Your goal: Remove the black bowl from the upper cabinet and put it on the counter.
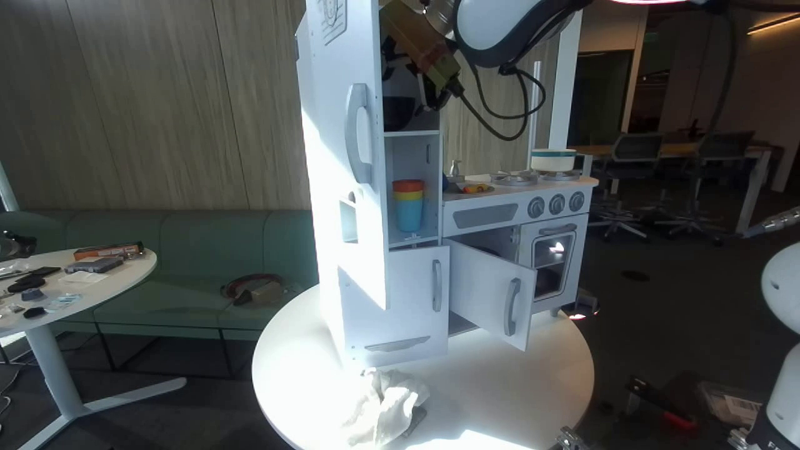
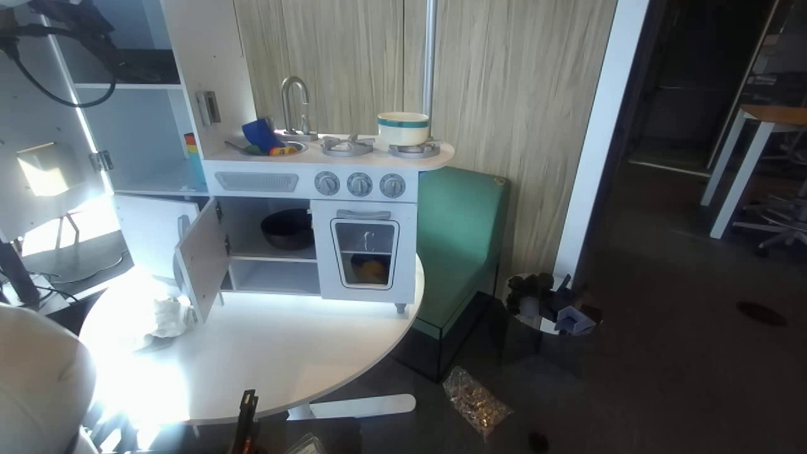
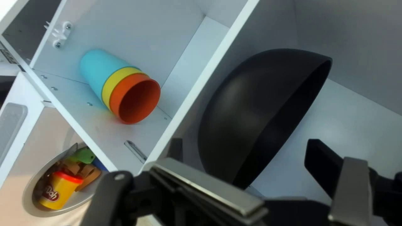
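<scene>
The black bowl (image 1: 397, 114) sits upright on the shelf of the upper cabinet (image 1: 412, 133), whose door stands open. In the wrist view the bowl (image 3: 251, 106) fills the middle, its rim towards the right. My gripper (image 1: 409, 78) is at the cabinet opening, just above and beside the bowl. In the wrist view the gripper (image 3: 246, 150) is open, one finger on the outer wall side and one beyond the rim; I see no contact. The counter (image 2: 372, 162) is to the right of the tower. In that exterior view the bowl and gripper are dark and hard to make out.
Stacked cups (image 1: 409, 209) stand in the compartment below. A sink (image 2: 293, 149) with toys, burners and a white pot (image 2: 403, 131) are on the counter. The lower door (image 1: 494, 294) is swung open; another dark bowl (image 2: 287, 230) is inside. A cloth (image 1: 387, 403) lies on the table.
</scene>
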